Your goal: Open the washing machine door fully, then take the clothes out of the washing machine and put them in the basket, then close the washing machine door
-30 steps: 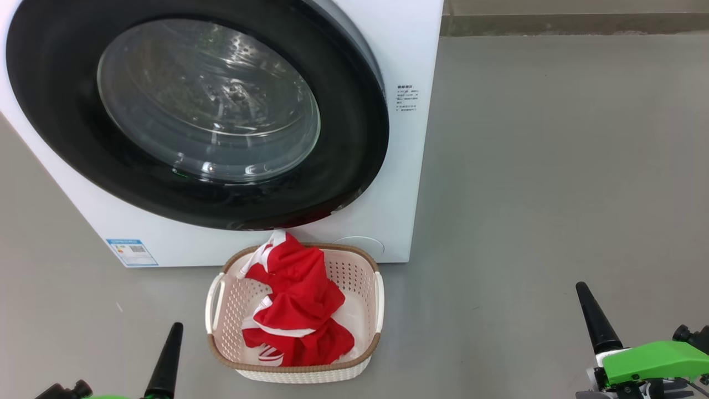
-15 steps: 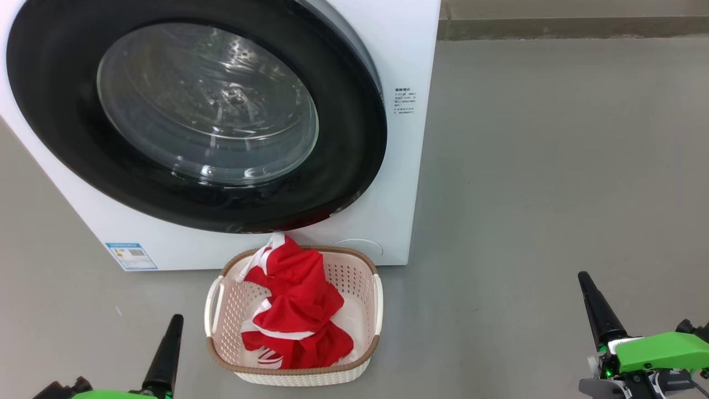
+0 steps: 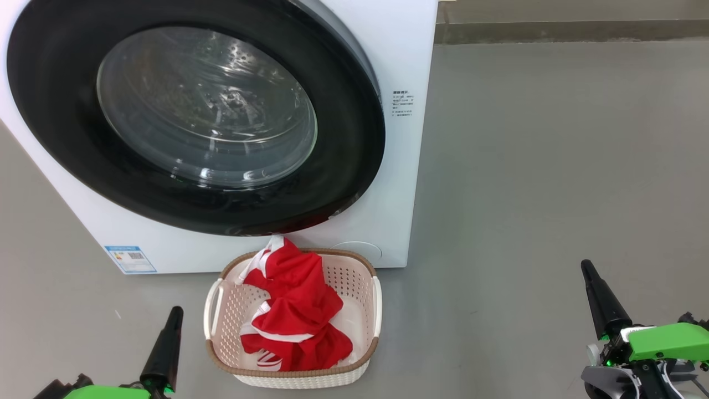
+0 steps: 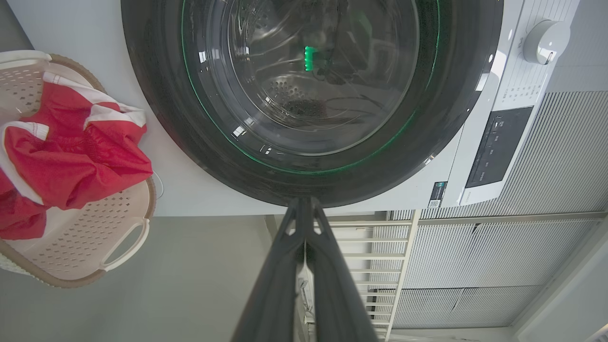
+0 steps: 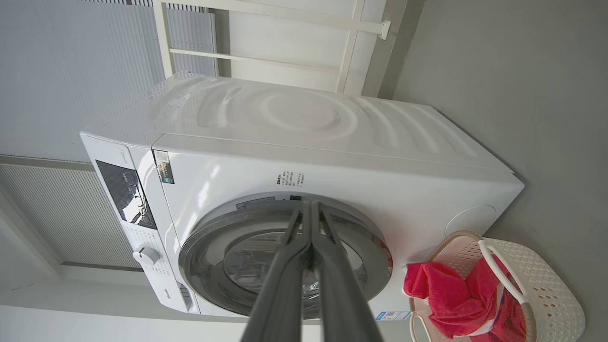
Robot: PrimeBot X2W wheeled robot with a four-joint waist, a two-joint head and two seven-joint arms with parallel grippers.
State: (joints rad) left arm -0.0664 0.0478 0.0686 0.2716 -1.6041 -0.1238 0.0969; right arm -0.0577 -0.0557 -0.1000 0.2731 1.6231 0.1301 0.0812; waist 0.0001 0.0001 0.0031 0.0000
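Right, grey floor (image 3: 554, 166) all around, and on it the white washer (image 3: 412, 183) takes up the upper left of the head view, front facing the robot. The door (image 3: 354, 144) sits flush against that front, shut. Its glass bowl sinks inward, away from us, with the steel drum visible behind it.

Down to the basket (image 3: 302, 374): it's on the floor just in front of the washer, below the door's lower edge, open side up, a white handle on its left and another on its right. Which of its sides is longer, I can't tell.

The clothes (image 3: 302, 316) are in the basket, a red heap with white trim. Its long axis runs from the rim by the washer towards the rim nearest the robot. A white-edged end pokes up over the far rim, pointing at the door.

The left claw (image 3: 175, 313) is low on the left, fingers pressed together, holding nothing, pointing up at the washer and leaning a touch right. The right claw (image 3: 586, 269) is well off to the basket's right, also pressed together, leaning slightly left.

Smallest of all is a blue label (image 3: 130, 259) at the washer's lower left corner.
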